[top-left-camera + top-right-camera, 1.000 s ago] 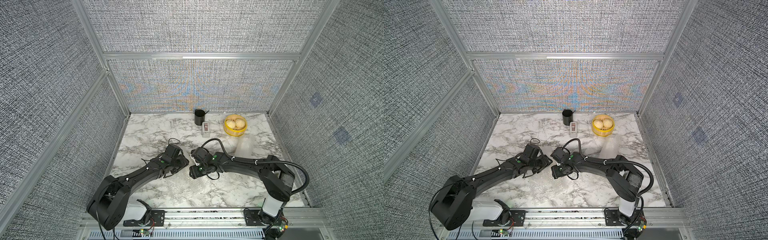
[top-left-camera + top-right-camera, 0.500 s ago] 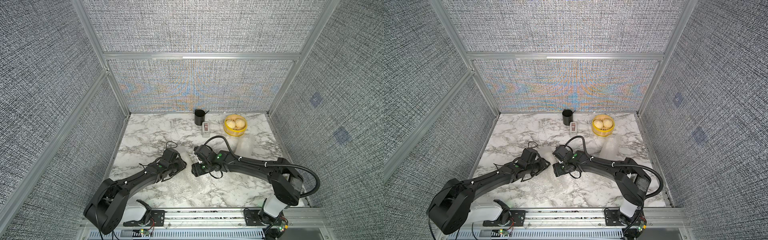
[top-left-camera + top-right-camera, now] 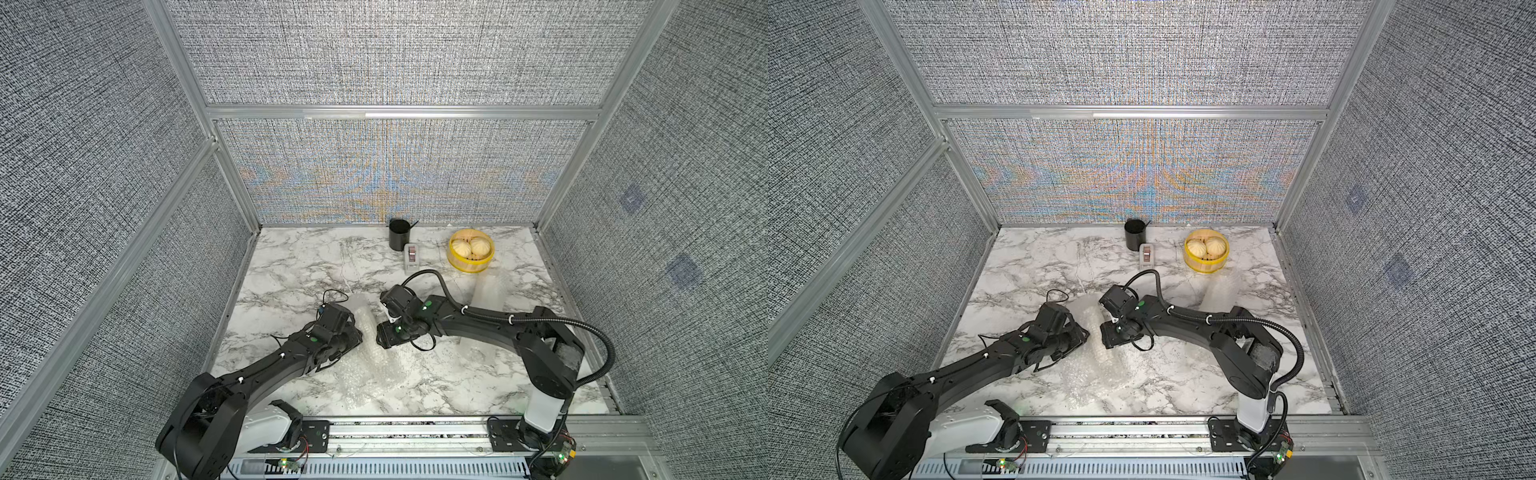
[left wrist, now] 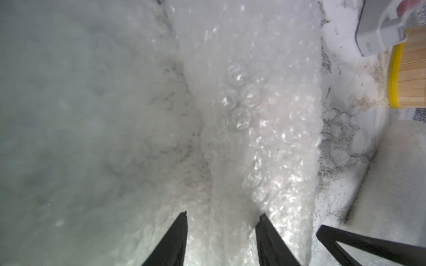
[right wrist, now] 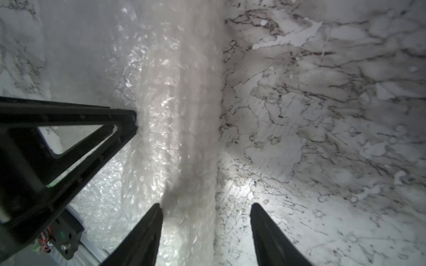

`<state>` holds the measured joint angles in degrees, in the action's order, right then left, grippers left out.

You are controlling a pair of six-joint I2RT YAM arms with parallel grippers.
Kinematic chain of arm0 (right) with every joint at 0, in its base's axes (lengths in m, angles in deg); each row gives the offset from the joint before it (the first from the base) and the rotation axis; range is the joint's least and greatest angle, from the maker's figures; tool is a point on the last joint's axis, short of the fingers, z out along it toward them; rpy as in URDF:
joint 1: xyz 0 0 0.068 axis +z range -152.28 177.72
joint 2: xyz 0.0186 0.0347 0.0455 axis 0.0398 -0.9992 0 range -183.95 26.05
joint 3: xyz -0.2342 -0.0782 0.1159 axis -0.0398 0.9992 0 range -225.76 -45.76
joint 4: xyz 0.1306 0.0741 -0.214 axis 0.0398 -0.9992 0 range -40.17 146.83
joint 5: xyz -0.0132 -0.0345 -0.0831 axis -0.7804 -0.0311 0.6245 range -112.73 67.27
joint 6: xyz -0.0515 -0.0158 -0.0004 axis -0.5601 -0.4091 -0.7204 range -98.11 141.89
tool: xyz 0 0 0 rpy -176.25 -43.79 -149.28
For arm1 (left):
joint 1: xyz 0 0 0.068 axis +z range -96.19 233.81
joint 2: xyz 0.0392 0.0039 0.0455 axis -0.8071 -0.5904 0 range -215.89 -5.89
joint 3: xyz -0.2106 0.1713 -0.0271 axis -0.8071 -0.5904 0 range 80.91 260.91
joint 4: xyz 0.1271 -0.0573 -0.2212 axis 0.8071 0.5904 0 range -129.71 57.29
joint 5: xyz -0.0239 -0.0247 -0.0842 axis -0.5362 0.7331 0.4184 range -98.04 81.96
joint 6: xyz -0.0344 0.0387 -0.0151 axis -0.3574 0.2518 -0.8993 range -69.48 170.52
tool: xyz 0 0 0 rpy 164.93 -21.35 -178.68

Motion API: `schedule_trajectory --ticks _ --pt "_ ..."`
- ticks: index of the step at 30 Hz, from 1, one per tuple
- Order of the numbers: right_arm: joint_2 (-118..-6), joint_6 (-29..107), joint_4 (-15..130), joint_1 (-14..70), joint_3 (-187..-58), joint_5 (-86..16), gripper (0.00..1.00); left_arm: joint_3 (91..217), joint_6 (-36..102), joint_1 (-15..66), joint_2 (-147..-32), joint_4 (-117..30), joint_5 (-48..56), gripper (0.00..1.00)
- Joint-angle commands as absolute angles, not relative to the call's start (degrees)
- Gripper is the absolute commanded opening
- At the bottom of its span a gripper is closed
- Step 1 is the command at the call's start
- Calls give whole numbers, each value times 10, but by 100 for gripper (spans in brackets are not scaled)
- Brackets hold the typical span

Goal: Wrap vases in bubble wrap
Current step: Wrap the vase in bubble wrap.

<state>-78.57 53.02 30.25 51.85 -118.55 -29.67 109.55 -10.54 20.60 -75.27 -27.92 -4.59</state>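
Observation:
A roll of bubble wrap (image 3: 366,328) (image 3: 1093,316) lies mid-table between my two grippers. A pale body shows faintly through it; the vases themselves are hidden. My left gripper (image 4: 223,215) (image 3: 356,332) has the roll (image 4: 249,103) under one finger, with a space before the other. My right gripper (image 5: 206,206) (image 3: 380,334) is open. The roll (image 5: 179,115) rests against one of its fingers (image 5: 152,221), with bare marble before the other. The loose tail of the sheet (image 3: 374,374) trails toward the front. A second wrapped bundle (image 3: 486,291) (image 3: 1219,295) sits to the right.
At the back stand a black cup (image 3: 399,235), a small white box with a red switch (image 3: 411,255) and a yellow basket of buns (image 3: 471,253). Grey walls close three sides. A metal rail (image 3: 415,428) runs along the front edge.
Both grippers stayed at the roll. The left wrist slid slightly toward the front left. The right arm's elbow swung out to the right, then came back in.

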Motion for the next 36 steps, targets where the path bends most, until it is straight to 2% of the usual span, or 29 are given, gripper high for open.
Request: schedule_trajectory --ticks 1,10,18,23,30,34,36 --pt "-799 526 277 527 -1195 -293 61 1100 -96 208 -755 -212 -56 48" --pt "-831 534 279 553 -1200 -273 57 1127 -80 217 -725 -198 -48 49" --pt "-827 532 278 555 -1196 -265 56 1117 -85 234 -638 -82 -103 53" --pt "-828 530 280 555 -1197 -266 55 1086 -95 250 -597 -69 -103 52" --pt "-834 529 285 555 -1198 -270 54 1056 -102 259 -619 -134 -79 45" --pt "-834 528 283 555 -1196 -268 54 1053 -101 260 -647 -174 -57 37" --pt "-831 528 284 555 -1194 -267 54 1057 -98 260 -652 -182 -53 29"
